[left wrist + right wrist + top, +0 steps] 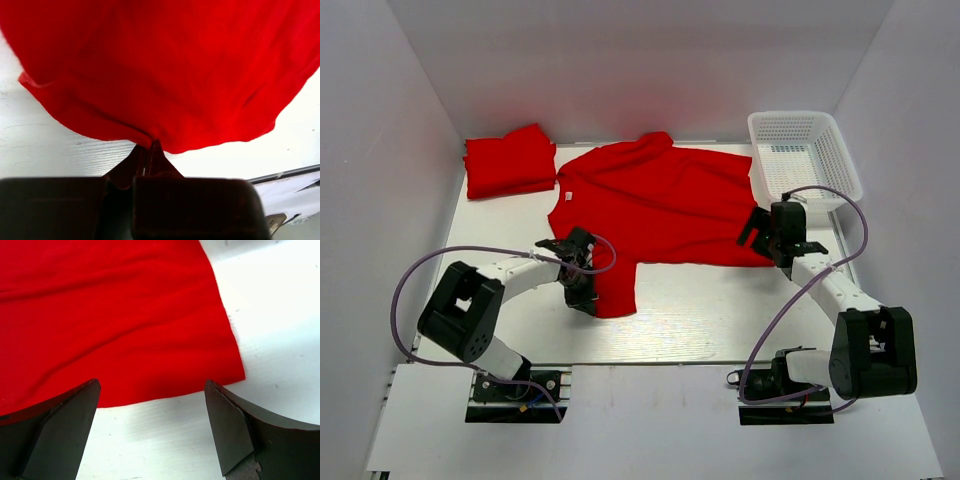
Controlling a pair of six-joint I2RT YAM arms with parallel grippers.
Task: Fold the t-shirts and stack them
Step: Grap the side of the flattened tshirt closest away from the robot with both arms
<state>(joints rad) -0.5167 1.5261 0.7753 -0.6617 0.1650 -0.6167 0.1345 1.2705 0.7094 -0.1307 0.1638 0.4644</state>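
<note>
A red t-shirt (660, 205) lies spread on the white table, its white neck label (566, 196) at the left, one sleeve toward the near edge. My left gripper (582, 283) is shut on that sleeve's edge (150, 142); the cloth bunches at the fingertips. My right gripper (768, 252) is open at the shirt's hem corner (235, 372), its fingertips (227, 430) just inside the hem, above the cloth, holding nothing. A folded red t-shirt (508, 161) lies at the far left corner.
A white plastic mesh basket (804, 155) stands at the far right, just behind the right gripper. White walls close in the table on the left, right and back. The table's near edge (650, 363) runs in front of the arm bases.
</note>
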